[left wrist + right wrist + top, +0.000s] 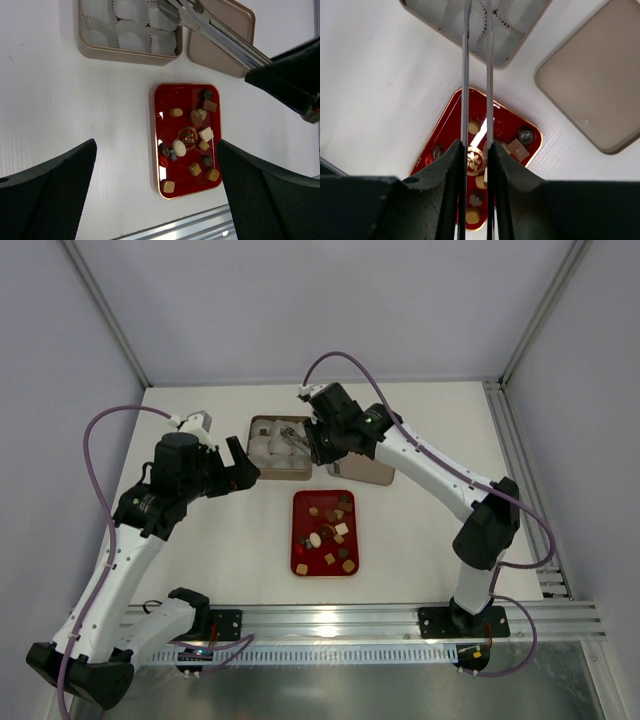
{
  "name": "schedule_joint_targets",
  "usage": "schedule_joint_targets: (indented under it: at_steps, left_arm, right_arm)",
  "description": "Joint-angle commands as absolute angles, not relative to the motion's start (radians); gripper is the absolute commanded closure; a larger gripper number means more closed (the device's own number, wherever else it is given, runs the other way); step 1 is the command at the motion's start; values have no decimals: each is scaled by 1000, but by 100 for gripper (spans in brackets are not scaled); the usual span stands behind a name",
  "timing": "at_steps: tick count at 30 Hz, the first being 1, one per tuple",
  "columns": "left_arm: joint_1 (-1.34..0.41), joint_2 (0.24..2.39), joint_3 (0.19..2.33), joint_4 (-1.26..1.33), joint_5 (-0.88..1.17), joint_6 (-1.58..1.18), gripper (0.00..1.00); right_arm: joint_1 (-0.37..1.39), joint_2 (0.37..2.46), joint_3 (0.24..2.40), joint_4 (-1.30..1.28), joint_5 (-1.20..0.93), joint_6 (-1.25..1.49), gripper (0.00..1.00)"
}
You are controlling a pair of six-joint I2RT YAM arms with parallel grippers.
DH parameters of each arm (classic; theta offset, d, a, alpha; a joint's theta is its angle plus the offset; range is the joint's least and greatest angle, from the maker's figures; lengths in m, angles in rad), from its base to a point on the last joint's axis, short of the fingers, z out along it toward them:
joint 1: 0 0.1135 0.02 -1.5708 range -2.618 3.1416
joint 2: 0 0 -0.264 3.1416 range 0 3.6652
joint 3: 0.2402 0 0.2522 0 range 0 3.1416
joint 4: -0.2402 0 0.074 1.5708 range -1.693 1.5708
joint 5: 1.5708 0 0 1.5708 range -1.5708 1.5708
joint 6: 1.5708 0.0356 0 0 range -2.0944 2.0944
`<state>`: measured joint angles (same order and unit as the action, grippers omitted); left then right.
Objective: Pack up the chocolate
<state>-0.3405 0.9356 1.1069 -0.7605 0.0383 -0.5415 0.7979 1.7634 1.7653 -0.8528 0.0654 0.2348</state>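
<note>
white tabletop (pixel 200 540) inside a grey-walled enclosure carries all items. the chocolate (pixel 179 147), a scatter of small brown, tan and cream pieces, lies in the red rectangular gold-rimmed tray (pixel 162 125) at centre. the tray's long axis runs from the arm bases toward the far wall. just beyond its far end sits the tan rectangular tin (pixel 129 56), lined with white crinkled paper cups (pixel 131 37). the cups that show hold no chocolate. the flat tan lid (pixel 210 57) lies just beside the tin on the right.

right pincer (pixel 476 155): closed narrow on the long steel tweezers (pixel 465 75), whose blades run out ahead between the fingers. the tweezer tips hang over the tin's right-hand cups; whether they carry a piece cannot be determined. from the tips, the chocolate lies back toward the arm bases, past the tin's near wall.

left pincer (pixel 242 465): fully open, holding nothing, above the tabletop left of the tray's far end.

judgement: the right arm, holding the tool, is better placed for the next pick. the path from tips to tray appears unobstructed; the tin wall and the left pincer are the nearest items to avoid.
</note>
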Motion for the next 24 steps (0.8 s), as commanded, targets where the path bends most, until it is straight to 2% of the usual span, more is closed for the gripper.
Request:
schedule_joint_targets:
  at_steps: [1,11,21,24]
  left_arm:
    - [-344,927,1135,-747,55,-532,0]
    - [-344,930,1131,-749,57,-523,0]
    - [-344,928,1127,-750,54,-518,0]
    - [-344,927,1126,-753,51,-520,0]
  right_arm:
    - [772,1871,1888,-792,52,238,73]
    - [716,2137,2146,-772,43,288,73]
    - [715,2189,2149,-736,37,313,72]
    - [713,2195,2152,-735,37,314,69]
